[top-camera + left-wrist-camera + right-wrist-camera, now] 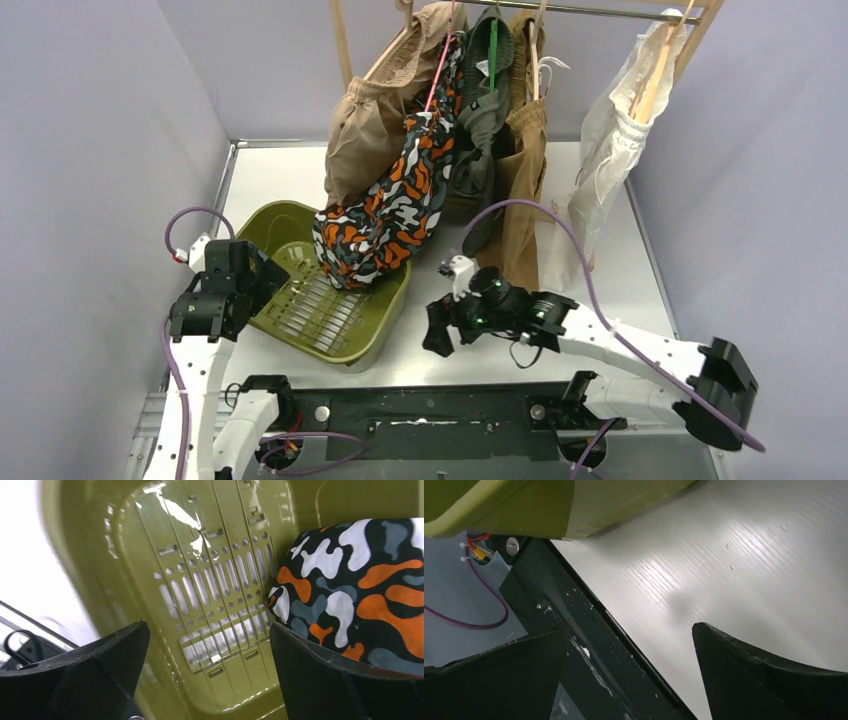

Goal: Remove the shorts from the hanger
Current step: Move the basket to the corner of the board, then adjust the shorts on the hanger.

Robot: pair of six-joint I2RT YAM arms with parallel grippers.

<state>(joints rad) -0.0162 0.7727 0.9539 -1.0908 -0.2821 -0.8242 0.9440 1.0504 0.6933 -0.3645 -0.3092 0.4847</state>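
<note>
Camouflage shorts (385, 215) hang, lower end inside green basket (300, 300).

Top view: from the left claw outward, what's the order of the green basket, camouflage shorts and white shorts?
1. Green basket, right beside the left gripper.
2. Camouflage shorts, drooping into the basket's far side.
3. White shorts, hanging far right.
</note>
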